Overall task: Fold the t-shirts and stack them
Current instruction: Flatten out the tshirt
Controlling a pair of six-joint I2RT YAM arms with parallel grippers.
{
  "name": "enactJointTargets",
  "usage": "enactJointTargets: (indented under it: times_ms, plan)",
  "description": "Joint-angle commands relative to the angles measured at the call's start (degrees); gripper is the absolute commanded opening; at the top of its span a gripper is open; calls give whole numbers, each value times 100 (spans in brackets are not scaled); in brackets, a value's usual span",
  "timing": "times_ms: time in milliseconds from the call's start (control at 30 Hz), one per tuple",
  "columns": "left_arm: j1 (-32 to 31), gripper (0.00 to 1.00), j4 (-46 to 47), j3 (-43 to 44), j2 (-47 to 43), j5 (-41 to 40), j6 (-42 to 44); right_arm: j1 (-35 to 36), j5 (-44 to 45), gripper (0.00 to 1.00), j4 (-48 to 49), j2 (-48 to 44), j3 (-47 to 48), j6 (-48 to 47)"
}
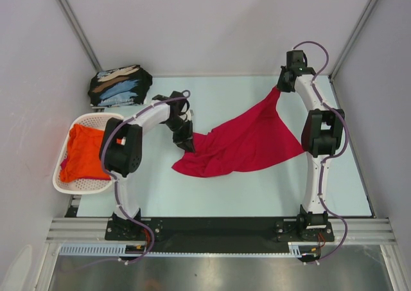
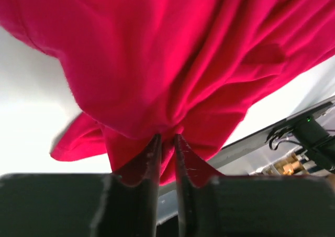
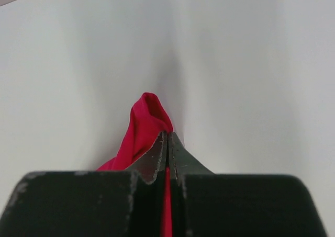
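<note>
Your red t-shirt (image 1: 244,143) stretches slantwise: the left gripper (image 1: 184,140) pinches its centre-left end, the right gripper (image 1: 280,87) its upper-right corner, both jaws clamped on cloth.

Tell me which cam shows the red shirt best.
Top external: the whole red shirt is in frame, spread between the left gripper and the right gripper. Left wrist shows only bunched folds, clamped close up. Right wrist shows just a small pinched tip of cloth.
</note>
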Motion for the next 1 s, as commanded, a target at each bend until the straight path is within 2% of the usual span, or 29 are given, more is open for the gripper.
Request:
enactJointTargets:
  times_ms: [0,67,167,400,500,700,967]
  plan:
    - [3,13,-373,49,-17,136,217,-15,157,0,129,-450,21,-112]
    - [3,0,-391,31,-105,65,253,-24,183,0,120,-476,12,-103]
    - [21,0,-330,206,-307,-14,288,-24,192,0,103,-564,4,-95]
    - [126,0,240,883,-895,-769,7,-15,315,0,155,-933,-146,-209]
    - [196,0,1099,919,-1281,-1059,-300,-33,385,0,181,-1109,-207,-253]
    - [293,0,2191,963,-1819,-1683,-590,-42,447,0,339,-1610,-550,-305]
    - [425,0,2325,1612,-2469,-2535,-354,-94,491,0,604,-2576,-717,-472]
